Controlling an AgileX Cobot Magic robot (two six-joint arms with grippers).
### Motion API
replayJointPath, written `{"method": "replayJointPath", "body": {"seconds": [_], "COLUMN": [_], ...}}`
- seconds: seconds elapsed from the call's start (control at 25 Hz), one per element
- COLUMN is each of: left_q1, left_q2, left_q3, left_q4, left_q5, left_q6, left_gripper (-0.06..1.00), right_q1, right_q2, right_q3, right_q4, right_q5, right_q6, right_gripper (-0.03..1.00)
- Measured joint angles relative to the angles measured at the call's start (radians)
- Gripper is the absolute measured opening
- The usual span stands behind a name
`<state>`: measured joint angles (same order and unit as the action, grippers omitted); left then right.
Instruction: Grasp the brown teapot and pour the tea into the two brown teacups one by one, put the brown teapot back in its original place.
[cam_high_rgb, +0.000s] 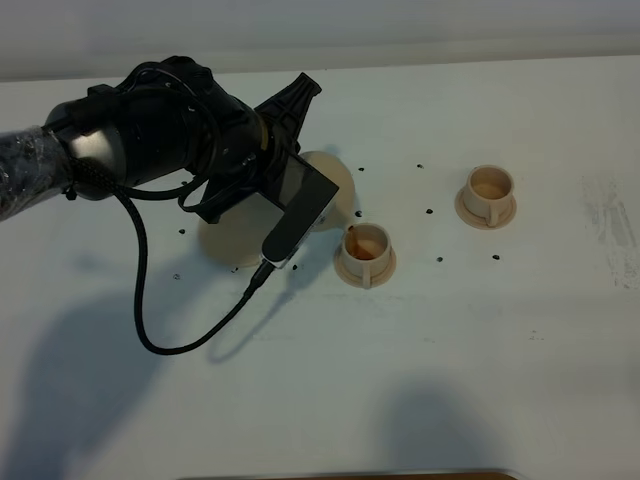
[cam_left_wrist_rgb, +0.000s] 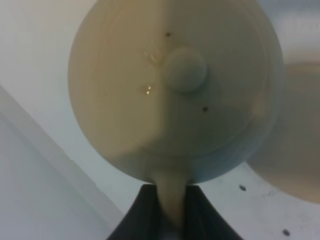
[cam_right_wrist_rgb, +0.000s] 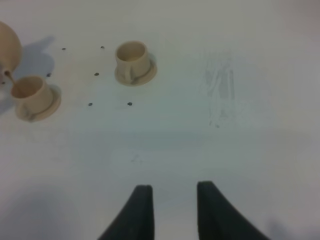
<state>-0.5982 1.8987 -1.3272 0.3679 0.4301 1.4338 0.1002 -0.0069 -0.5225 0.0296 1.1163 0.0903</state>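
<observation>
My left gripper (cam_left_wrist_rgb: 170, 202) is shut on the loop handle of the brown teapot (cam_left_wrist_rgb: 175, 90), seen from the lid side in the left wrist view. In the high view the arm hides most of the teapot (cam_high_rgb: 335, 185), which is held above the table and leans toward the near teacup (cam_high_rgb: 366, 252). The large saucer (cam_high_rgb: 232, 240) lies bare below the arm. The far teacup (cam_high_rgb: 488, 193) stands on its saucer to the right. The right wrist view shows both cups (cam_right_wrist_rgb: 32, 95) (cam_right_wrist_rgb: 132, 62) and the teapot's edge (cam_right_wrist_rgb: 7, 45). My right gripper (cam_right_wrist_rgb: 172, 200) is open and empty.
Small dark specks (cam_high_rgb: 428, 212) dot the white table around the cups. A faint scuffed patch (cam_high_rgb: 610, 215) marks the table at the far right. The left arm's black cable (cam_high_rgb: 150, 300) hangs in a loop above the table in front of the large saucer.
</observation>
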Motion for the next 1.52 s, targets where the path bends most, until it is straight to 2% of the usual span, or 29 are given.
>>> {"method": "replayJointPath", "body": {"seconds": [0.88,1.52], "left_q1": [-0.017,-0.018], "left_q2": [0.000,0.000], "left_q3": [0.000,0.000], "left_q4": [0.033,0.080], "left_q5": [-0.044,-0.079], "left_q6": [0.065,0.069], "left_gripper": [0.09,0.09], "right_q1": [0.000,0.000], "right_q2": [0.000,0.000], "right_q3": [0.000,0.000], "right_q4": [0.000,0.000], "right_q5": [0.000,0.000], "right_q6": [0.001,0.001], "right_gripper": [0.23,0.23]}}
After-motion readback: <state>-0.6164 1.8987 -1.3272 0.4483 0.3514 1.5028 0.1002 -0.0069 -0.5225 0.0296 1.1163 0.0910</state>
